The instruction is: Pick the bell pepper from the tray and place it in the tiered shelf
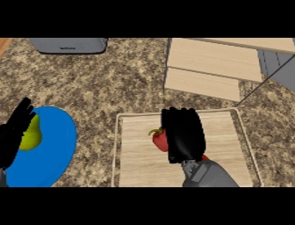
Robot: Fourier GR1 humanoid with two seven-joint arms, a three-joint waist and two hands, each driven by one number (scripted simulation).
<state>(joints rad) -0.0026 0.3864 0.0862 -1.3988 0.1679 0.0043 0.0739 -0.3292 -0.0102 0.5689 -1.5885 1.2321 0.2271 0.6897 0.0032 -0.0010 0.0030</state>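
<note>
I see right hand [182, 134] partly over bell pepper [157, 139] on tray [228, 140]; can't tell if it's gripping. Risk: pepper possibly off-centre, slips out when I lift toward tiered shelf [208, 59].

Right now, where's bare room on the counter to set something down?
Widest bare granite counter lies between the blue plate, grey appliance, tiered shelf and tray. The tray's right strip is bare too. Crowded: right hand at the bell pepper; left hand by the pear.
</note>
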